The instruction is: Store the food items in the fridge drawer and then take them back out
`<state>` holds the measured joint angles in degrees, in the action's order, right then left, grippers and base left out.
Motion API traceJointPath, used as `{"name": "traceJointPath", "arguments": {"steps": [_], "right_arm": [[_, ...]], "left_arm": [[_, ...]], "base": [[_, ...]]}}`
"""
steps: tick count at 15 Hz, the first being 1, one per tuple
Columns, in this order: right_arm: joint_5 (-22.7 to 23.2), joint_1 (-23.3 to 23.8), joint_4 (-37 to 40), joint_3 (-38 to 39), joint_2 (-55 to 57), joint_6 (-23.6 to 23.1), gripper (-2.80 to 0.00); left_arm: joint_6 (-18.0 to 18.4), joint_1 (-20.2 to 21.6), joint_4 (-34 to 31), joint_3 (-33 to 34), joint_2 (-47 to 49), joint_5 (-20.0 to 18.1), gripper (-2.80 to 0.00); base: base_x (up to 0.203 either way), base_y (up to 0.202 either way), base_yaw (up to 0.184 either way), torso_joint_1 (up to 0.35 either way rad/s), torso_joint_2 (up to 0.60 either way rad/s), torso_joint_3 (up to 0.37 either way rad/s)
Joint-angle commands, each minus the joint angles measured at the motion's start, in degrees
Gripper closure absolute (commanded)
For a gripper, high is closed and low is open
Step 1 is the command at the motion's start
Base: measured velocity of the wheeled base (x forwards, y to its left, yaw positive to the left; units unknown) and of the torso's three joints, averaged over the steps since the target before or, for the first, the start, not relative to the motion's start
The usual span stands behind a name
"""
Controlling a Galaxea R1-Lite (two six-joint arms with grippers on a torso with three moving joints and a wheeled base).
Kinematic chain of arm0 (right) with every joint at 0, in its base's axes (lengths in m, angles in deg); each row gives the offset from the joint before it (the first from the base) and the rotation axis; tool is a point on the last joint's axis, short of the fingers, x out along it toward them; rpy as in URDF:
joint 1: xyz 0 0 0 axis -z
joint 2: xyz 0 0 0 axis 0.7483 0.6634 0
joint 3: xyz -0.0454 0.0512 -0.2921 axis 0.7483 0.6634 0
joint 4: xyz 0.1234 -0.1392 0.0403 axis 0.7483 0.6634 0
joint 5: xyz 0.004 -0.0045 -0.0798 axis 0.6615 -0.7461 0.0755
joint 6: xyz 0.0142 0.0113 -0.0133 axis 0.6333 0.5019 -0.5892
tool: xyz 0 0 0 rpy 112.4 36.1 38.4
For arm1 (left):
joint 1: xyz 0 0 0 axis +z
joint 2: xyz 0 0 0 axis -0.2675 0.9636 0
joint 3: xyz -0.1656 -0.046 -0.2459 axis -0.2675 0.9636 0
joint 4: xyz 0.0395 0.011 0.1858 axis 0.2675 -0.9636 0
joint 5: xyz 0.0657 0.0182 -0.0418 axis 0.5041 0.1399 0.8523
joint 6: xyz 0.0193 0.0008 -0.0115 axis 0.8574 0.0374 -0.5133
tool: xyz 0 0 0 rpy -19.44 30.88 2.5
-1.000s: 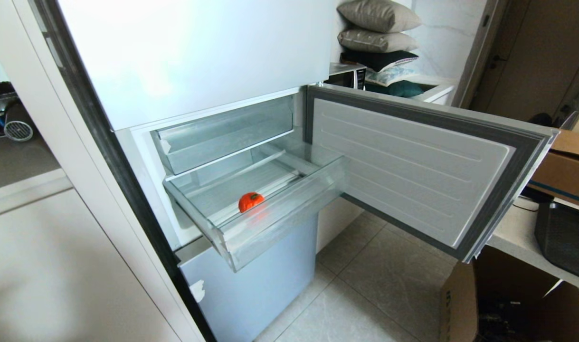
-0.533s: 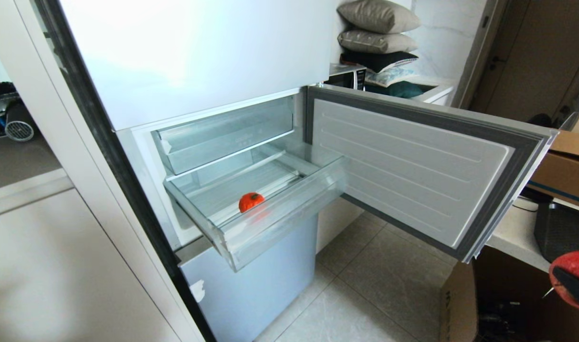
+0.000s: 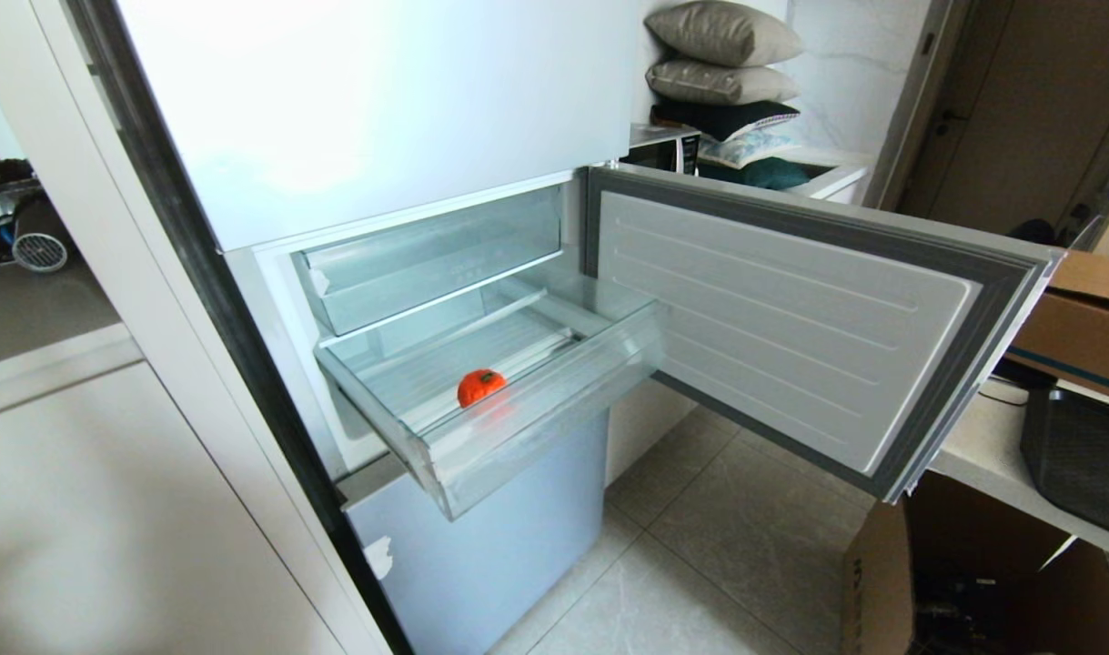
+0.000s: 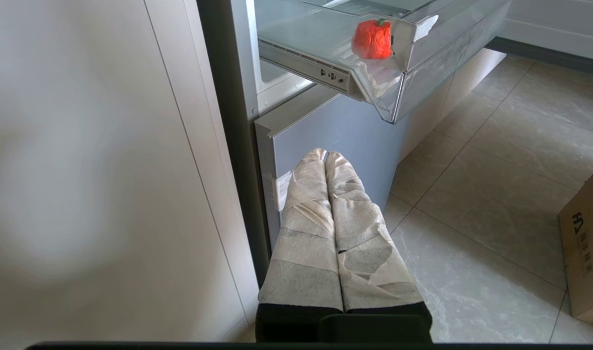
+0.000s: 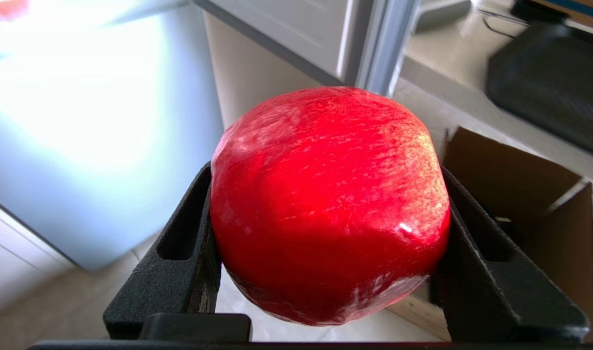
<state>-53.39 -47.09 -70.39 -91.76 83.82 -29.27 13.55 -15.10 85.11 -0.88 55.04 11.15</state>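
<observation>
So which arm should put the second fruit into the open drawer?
Right. The right gripper already clamps the red fruit. The left gripper hangs shut and empty below the fridge drawer, where the orange-red fruit already sits.

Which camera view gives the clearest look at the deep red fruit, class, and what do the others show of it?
The right wrist view: the deep red fruit fills the picture, clamped between the black fingers of the right gripper. The head view and left wrist view show none of it, only the orange-red fruit in the open fridge drawer.
</observation>
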Motion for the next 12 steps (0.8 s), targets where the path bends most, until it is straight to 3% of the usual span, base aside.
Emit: {"name": "traceJointPath", "arguments": {"steps": [1,10,12], "right_arm": [[-1.21,-1.32,5.32,0.03,-7.01,-0.83,0.0],[-1.18,-1.35,5.18,0.1,-7.01,-0.33,0.0],[-1.18,-1.35,5.18,0.1,-7.01,-0.33,0.0]], "left_arm": [[0.0,0.02,0.0,0.02,0.09,0.0,0.0],[0.0,0.02,0.0,-0.06,0.09,0.0,0.0],[0.0,0.02,0.0,0.02,0.09,0.0,0.0]], "base": [[0.0,0.0,0.0,0.0,0.0,0.0],[0.0,0.0,0.0,0.0,0.0,0.0],[-0.002,-0.007,0.108,0.003,0.0,0.002]]}}
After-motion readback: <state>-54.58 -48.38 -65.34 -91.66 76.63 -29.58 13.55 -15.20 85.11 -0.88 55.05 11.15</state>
